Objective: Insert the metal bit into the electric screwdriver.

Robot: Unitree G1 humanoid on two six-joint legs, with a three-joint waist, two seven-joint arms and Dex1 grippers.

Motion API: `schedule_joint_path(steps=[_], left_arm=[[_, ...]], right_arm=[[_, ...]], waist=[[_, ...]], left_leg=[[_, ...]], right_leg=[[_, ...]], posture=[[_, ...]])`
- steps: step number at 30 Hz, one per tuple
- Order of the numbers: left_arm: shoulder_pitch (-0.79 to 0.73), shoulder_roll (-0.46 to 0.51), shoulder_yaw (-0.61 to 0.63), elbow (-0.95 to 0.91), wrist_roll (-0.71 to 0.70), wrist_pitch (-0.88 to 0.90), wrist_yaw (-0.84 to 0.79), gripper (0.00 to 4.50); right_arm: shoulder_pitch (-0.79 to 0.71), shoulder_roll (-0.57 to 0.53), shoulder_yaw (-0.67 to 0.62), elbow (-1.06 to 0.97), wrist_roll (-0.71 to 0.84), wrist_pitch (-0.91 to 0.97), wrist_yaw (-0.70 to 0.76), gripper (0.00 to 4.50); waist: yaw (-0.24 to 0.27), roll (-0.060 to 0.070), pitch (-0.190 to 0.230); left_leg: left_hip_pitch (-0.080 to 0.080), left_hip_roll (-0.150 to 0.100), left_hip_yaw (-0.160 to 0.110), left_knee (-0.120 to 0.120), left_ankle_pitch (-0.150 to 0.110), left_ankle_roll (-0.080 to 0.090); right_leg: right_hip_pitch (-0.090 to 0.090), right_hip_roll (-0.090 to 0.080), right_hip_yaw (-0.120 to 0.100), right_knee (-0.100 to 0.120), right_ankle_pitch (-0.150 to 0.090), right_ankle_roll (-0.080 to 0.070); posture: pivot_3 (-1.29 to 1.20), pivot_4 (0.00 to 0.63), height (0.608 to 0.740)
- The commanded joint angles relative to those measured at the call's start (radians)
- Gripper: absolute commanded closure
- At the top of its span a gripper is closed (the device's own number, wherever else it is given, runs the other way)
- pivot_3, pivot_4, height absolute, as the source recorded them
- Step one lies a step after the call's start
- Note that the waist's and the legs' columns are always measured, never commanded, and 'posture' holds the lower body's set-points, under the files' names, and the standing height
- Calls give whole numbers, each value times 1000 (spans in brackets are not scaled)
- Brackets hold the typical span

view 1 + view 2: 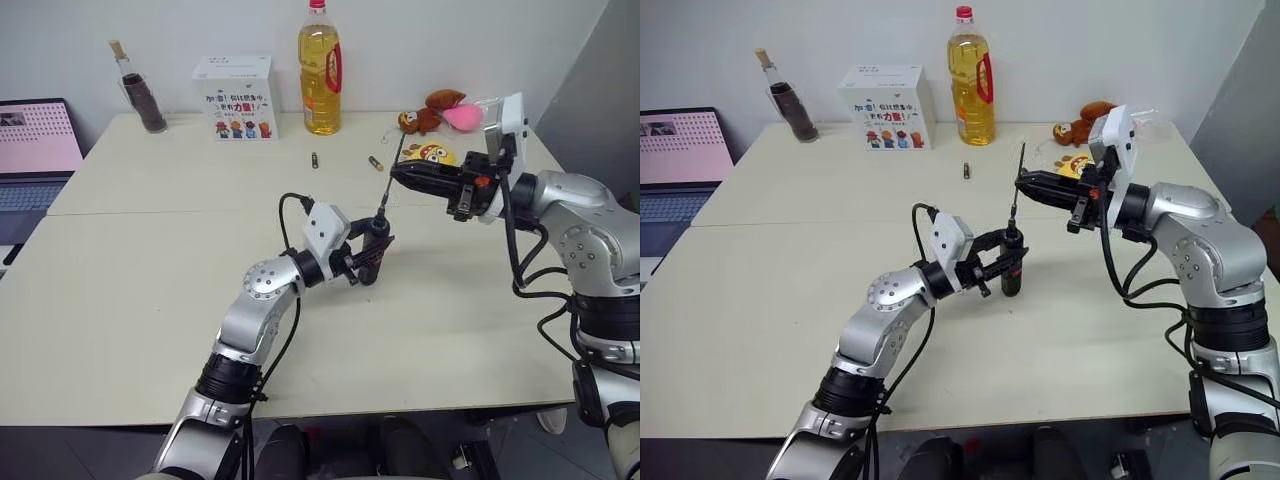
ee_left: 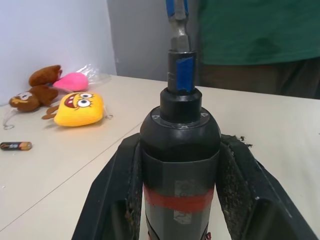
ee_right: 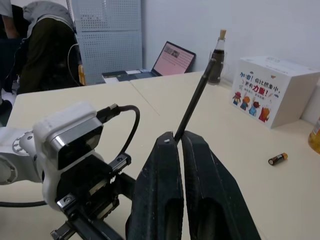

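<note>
While the left pincer (image 1: 1002, 262) clamps the electric screwdriver (image 1: 1011, 262) upright, the right pincer (image 1: 1024, 184) pinches the metal bit (image 1: 1017, 186), whose lower tip sits at the chuck, seemingly not yet fully seated.

Support: pale beige table (image 1: 150, 300), made of two tops w/ a seam running across the middle, far edge against the white wall.

Items on far half, robot's left to right:
- Dark glass bottle w/ cork (image 1: 140, 90), far-left corner, upright
- White printed box (image 1: 236, 97), beside bottle, upright
- Cooking-oil bottle, red cap (image 1: 319, 70), just right of box, upright
- AA battery (image 1: 314, 160), lying in front of oil bottle
- 2nd battery (image 1: 375, 162), near 1st, apart from it
- Brown plush toy (image 1: 425, 115), pink plush (image 1: 463, 117), yellow SpongeBob plush (image 1: 430, 153), grouped at far-right corner

Near half: no loose items seen on the surface
</note>
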Motion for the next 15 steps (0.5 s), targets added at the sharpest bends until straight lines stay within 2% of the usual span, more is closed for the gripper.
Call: schedule_joint_path(steps=[1,15], left_arm=[[5,-2,-33,-20,0,1,-29,2858],[10,-1,-20,-26,-2,7,-13,2858]], right_arm=[[15,-8,37,4,-47,18,5,4464],[70,-7,21,-66,-37,25,-13,4464]], waist=[[0,0,0],[6,0,0]], left_leg=[[0,0,0,0,0,0],[0,0,0,0,0,0]], right_leg=[[0,0,0,0,0,0],[0,-1,0,0,0,0]], posture=[[0,150,740],[0,150,740]])
